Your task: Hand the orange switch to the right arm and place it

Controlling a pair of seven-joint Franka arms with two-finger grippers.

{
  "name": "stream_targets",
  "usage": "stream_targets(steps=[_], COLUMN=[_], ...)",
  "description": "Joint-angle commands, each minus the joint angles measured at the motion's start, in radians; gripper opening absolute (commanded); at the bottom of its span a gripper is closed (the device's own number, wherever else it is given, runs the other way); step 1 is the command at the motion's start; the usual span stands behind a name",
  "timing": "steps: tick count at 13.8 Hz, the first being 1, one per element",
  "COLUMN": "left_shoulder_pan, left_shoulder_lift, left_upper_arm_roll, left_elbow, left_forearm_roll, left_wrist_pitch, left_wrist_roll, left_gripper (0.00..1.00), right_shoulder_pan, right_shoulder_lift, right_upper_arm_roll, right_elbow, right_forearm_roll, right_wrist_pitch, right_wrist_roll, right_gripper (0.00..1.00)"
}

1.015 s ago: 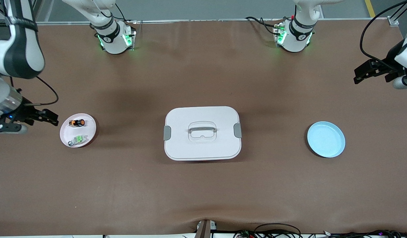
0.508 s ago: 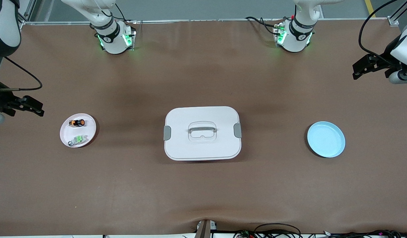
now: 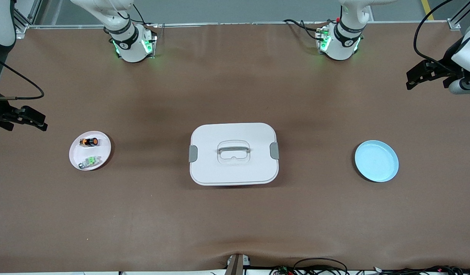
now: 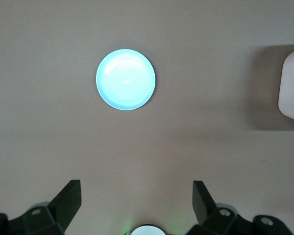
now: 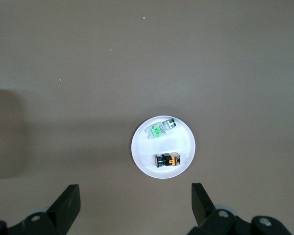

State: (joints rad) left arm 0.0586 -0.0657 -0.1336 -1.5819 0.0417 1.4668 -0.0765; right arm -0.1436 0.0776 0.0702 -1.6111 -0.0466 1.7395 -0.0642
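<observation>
You had two arms at the table, and neither held anything. The right gripper (image 3: pixel 35 120) hung at the right arm's end of the table, over bare brown mat beside the white dish (image 3: pixel 76 157); its two fingers (image 5: pixel 67 201) were spread wide with nothing between them. The left gripper (image 3: pixel 414 78) hung at the left arm's end, over bare mat and closer to the bases than the blue plate (image 3: pixel 376 161); its two fingers (image 4: pixel 70 198) were likewise spread wide and empty.

You had one orange switch (image 3: pixel 89 142), and it lay on its side in the white dish, in the part of the dish farther from the front camera. In the right wrist view you could see the orange switch (image 5: pixel 168 159) with its black body and orange end, apart from the second part. That second part, one pale grey switch with a green top (image 3: pixel 89 161), lay in the same dish, nearer to the front camera than the orange one, the two not touching. So the dish held two parts in all.

You had one blue plate, with nothing on it, toward the left arm's end; the left wrist view showed the blue plate (image 4: pixel 126 79) whole. Between the dish and the plate sat one white lidded box (image 3: pixel 233 153) in the middle of the table, with one handle (image 3: pixel 233 146) on its lid and two grey latches (image 3: pixel 193 153), one at each short end.
</observation>
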Motion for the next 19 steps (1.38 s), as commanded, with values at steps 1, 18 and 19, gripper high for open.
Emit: stream_targets(steps=[1, 18, 19], left_shoulder_pan=[0.007, 0.009, 0.009], left_shoulder_lift=[-0.014, 0.001, 0.001], left_upper_arm_roll=[0.0, 0.003, 0.003], left_elbow=[-0.001, 0.034, 0.031], left_forearm_roll=[-0.017, -0.005, -0.005], left_wrist_pitch=[-0.019, -0.037, -0.039], left_wrist_roll=[0.021, 0.037, 0.037], left_gripper=[1.0, 1.0, 1.0], right_shoulder_pan=[0.002, 0.104, 0.105], right_shoulder_lift=[0.01, 0.018, 0.016], right_upper_arm_roll=[-0.006, -0.113, -0.113], right_elbow=[0.022, 0.02, 0.02], right_forearm_roll=[0.016, 0.016, 0.017], right_wrist_pitch=[-0.014, -0.002, -0.002], right_wrist_roll=[0.015, 0.015, 0.015], right_gripper=[1.0, 1.0, 1.0])
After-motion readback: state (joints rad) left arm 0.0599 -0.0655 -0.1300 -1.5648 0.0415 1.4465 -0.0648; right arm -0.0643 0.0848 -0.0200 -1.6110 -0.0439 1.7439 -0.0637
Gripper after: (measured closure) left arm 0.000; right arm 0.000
